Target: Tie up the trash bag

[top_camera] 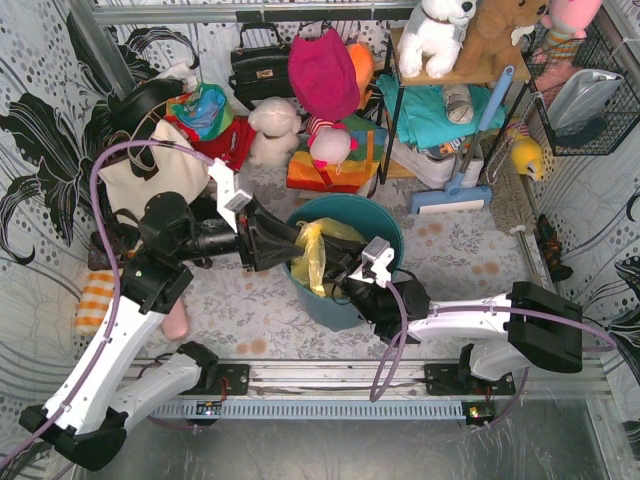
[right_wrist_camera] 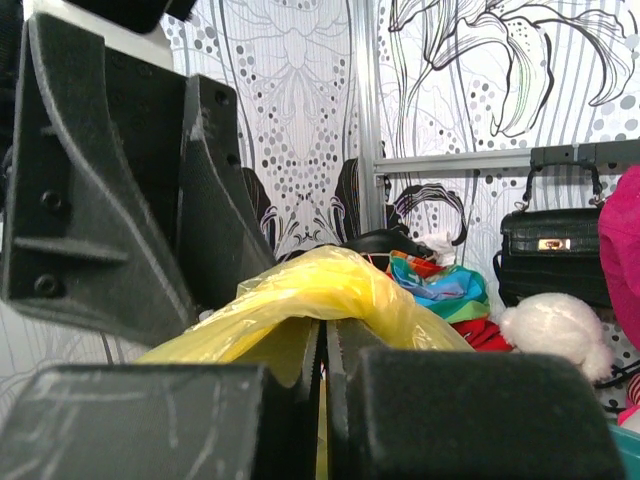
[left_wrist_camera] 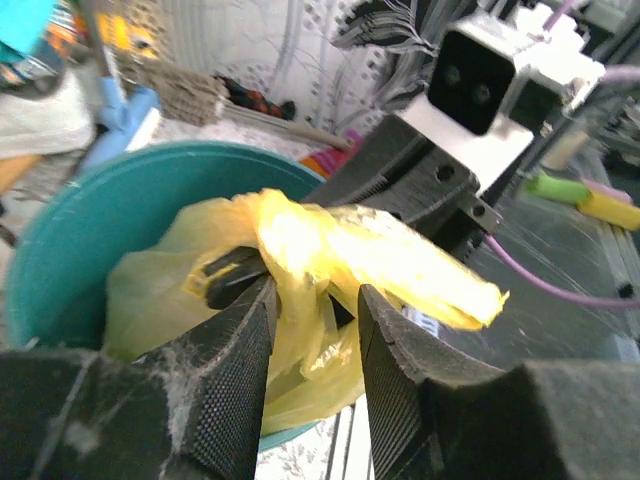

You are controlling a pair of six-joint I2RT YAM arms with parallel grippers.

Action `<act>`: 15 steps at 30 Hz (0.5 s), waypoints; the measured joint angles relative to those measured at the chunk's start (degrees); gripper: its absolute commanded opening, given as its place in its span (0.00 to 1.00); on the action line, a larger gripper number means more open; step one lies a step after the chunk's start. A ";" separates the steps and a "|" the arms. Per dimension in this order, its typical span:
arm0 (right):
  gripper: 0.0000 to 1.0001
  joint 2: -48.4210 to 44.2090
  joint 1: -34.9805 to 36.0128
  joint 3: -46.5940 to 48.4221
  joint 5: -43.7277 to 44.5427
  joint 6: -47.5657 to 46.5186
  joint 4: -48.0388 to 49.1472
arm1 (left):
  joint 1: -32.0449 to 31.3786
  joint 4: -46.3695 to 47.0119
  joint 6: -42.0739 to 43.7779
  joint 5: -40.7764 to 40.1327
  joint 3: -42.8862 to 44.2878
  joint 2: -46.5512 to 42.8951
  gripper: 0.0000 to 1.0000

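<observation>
The yellow trash bag (top_camera: 312,255) sits in the teal bucket (top_camera: 375,225), with a twisted strand of it pulled up over the bucket's near-left rim. My left gripper (top_camera: 290,250) reaches in from the left. In the left wrist view its fingers (left_wrist_camera: 245,330) stand apart around hanging folds of the bag (left_wrist_camera: 350,250), so the left gripper (left_wrist_camera: 315,290) is open. My right gripper (top_camera: 340,285) comes from the right at the bucket's front. In the right wrist view it (right_wrist_camera: 323,325) is shut on a thin fold of the bag (right_wrist_camera: 320,285), which arches over its fingertips.
A cream tote bag (top_camera: 150,175), a black handbag (top_camera: 260,65) and stuffed toys (top_camera: 275,130) crowd the back left. A shelf (top_camera: 440,100), a blue-handled mop (top_camera: 455,190) and a wire basket (top_camera: 585,90) stand at the back right. A metal rail (top_camera: 330,380) runs along the front.
</observation>
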 measured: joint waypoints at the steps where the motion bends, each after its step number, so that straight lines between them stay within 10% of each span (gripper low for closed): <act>1: 0.00 -0.11 0.00 0.00 0.04 0.00 0.02 | 0.00 0.02 -0.70 -2.08 0.55 -0.50 0.48; 15: 0.00 -0.20 0.07 0.00 -1.92 0.00 0.02 | 0.02 0.33 -8.52 -23.67 2.75 -2.99 0.49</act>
